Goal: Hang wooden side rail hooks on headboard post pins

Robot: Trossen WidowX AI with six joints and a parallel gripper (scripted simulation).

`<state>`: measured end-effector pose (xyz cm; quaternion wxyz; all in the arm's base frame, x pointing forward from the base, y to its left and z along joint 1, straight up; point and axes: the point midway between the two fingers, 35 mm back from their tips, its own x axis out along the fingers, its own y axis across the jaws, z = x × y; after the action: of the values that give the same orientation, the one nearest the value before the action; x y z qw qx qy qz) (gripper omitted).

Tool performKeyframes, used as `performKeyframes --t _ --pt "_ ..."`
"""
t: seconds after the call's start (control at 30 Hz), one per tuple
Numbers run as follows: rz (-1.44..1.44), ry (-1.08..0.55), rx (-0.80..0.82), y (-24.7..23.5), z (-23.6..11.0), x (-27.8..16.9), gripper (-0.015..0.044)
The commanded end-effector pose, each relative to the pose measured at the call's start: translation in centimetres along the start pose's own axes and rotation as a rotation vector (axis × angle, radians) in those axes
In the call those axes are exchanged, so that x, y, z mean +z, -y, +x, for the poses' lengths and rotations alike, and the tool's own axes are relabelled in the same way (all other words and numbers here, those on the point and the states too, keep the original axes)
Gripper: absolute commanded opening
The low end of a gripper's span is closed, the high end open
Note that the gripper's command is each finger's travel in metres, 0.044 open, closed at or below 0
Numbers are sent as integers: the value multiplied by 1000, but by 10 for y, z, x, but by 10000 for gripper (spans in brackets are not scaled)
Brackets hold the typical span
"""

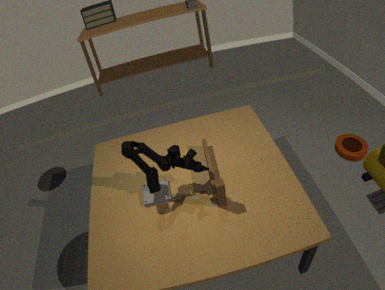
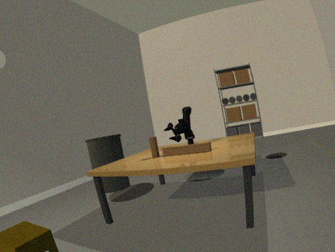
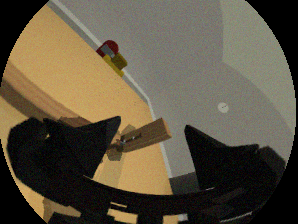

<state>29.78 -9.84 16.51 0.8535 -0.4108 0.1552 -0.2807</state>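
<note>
The wooden side rail [image 1: 210, 158] [image 2: 186, 149] stands on its long edge on the table [image 1: 265, 212] [image 2: 234, 147]. One end of it is at the upright headboard post [image 1: 220, 191] [image 2: 154, 147]. In the wrist view the post [image 3: 152, 133] shows between my fingers, with the steel hooks [image 3: 124, 141] at its foot. I cannot tell whether they sit on the pins. My gripper [image 1: 204, 168] [image 2: 170, 131] [image 3: 153, 123] is open and empty. It is raised above the table, near the rail's post end, on the side of the arm's base, and points at the rail.
The arm's base [image 1: 155, 194] stands left of the rail. A wooden console table [image 1: 146, 18] stands at the back wall. An orange ring [image 1: 351, 147] and a yellow object [image 1: 376, 164] are on the floor at the right. A dark bin [image 2: 105, 154] and a shelf rack [image 2: 240, 101] stand beyond the table.
</note>
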Motion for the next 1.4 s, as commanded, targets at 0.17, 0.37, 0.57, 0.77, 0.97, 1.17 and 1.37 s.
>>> performKeyframes --t 0.17,0.37,0.57,0.77,0.97,1.17,1.37 --pt "977 -169 65 -6 -7 -102 440" --pt "1002 -174 64 -6 -8 -104 440" --pt "1002 -174 64 -6 -8 -104 440" --pt "1002 -174 64 -6 -8 -104 440" --pt "1002 -174 64 -6 -8 -104 440" --pt "1002 -174 64 -6 -8 -104 440" --pt "1054 -269 53 -13 6 -102 440"
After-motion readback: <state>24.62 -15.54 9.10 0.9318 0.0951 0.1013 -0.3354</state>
